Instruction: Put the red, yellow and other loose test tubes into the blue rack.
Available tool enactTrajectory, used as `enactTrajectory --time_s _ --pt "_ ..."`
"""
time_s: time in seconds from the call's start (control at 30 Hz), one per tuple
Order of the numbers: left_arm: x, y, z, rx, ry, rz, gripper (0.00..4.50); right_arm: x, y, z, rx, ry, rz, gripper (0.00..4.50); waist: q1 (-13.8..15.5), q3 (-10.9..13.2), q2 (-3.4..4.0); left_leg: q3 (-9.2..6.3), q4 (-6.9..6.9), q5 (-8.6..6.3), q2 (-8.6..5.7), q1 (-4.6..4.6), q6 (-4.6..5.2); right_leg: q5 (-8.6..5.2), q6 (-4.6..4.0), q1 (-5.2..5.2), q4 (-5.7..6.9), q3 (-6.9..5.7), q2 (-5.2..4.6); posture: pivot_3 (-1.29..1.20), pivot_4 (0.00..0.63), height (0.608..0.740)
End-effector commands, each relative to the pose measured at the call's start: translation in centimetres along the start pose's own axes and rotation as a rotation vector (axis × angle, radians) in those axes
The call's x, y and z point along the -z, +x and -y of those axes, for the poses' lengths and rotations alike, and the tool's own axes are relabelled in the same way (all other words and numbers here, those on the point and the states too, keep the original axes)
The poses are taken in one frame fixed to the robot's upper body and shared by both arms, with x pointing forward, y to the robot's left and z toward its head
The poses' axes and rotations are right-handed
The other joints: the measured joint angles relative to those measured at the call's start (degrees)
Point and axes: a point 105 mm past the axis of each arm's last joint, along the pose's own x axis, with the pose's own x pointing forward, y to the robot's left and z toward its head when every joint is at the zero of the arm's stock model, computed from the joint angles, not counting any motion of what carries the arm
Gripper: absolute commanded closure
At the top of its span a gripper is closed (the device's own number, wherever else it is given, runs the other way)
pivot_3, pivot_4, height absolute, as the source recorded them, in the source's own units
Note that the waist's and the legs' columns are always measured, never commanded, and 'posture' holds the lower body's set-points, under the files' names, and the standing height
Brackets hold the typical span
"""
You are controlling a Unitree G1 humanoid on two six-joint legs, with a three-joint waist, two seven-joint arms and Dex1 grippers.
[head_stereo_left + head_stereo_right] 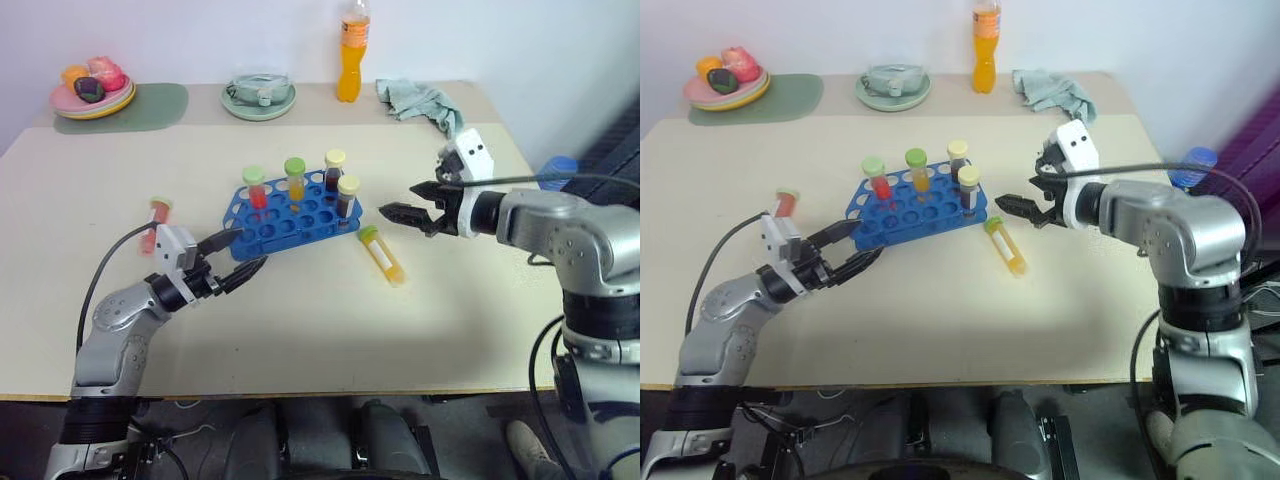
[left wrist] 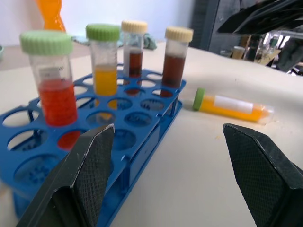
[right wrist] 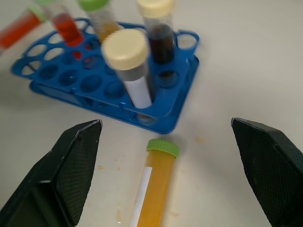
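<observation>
Left eye view: a blue plastic test-tube rack (image 1: 290,215) pierced with round holes stands mid-way on the beige counter (image 1: 300,330). Four capped tubes stand upright in it: a green-capped tube of red liquid (image 1: 256,187), a green-capped tube of orange-yellow liquid (image 1: 295,180), and two cream-capped tubes of dark brown liquid (image 1: 334,170) (image 1: 347,195). A green-capped tube of yellow liquid (image 1: 382,254) lies flat on the counter just beside the rack's right end. A tube of red liquid (image 1: 157,222) lies on the counter to the rack's left, partly hidden by the left arm. The left claw (image 1: 238,254) is open, its black fingers either side of the rack's near left corner. The right claw (image 1: 398,213) is open too, in the air near the rack's right end, above the lying yellow tube. Along the far edge sit a plate of toy food (image 1: 92,90), a pale green dish (image 1: 258,95), an orange drink bottle (image 1: 352,50) and a crumpled teal cloth (image 1: 420,102)

Left wrist view: the fingers (image 2: 90,165) stand wide apart; the rack is close beside one finger, with the yellow tube lying beyond

Right wrist view: the spread fingers (image 3: 75,165) frame the yellow tube, its cap toward the rack
</observation>
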Motion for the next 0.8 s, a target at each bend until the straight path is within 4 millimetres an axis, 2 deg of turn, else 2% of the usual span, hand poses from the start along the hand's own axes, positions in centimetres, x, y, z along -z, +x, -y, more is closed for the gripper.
enactTrajectory --time_s 0.03,0.23,0.43,0.8 --pt "-1.2 0.2 0.4 0.011 0.047 0.009 0.74 1.0 0.7 0.3 0.035 0.051 -0.107 0.03 0.2 0.0 0.0 0.01 0.0 0.0 0.0 -0.01 0.0 0.0 0.0 0.0 -0.02 0.0 0.0 0.0 0.15 0.74" --pt "-2.1 -0.4 1.8 0.096 0.061 -0.025 0.74 2.5 1.9 -0.6 0.035 0.063 -0.223 0.03 1.0 0.0 0.0 0.09 0.01 0.15 -0.01 -0.16 -0.27 0.0 0.01 -0.18 -0.01 0.01 0.0 0.0 0.15 0.74" --pt "-3.0 -1.8 3.6 0.265 -0.002 -0.031 0.74 2.7 3.2 -1.2 0.025 0.068 -0.252 0.03 1.1 0.0 0.01 0.11 0.01 0.15 -0.01 -0.17 -0.27 0.0 0.01 -0.18 -0.03 0.01 0.01 0.0 0.15 0.74" --pt "-2.1 -2.5 5.4 0.502 -0.004 -0.092 0.74 3.9 4.5 -0.6 0.06 0.064 -0.325 0.03 1.1 0.0 0.01 0.27 0.0 0.16 -0.01 -0.2 -0.27 0.0 0.01 -0.22 -0.05 0.0 0.01 0.0 0.15 0.74"
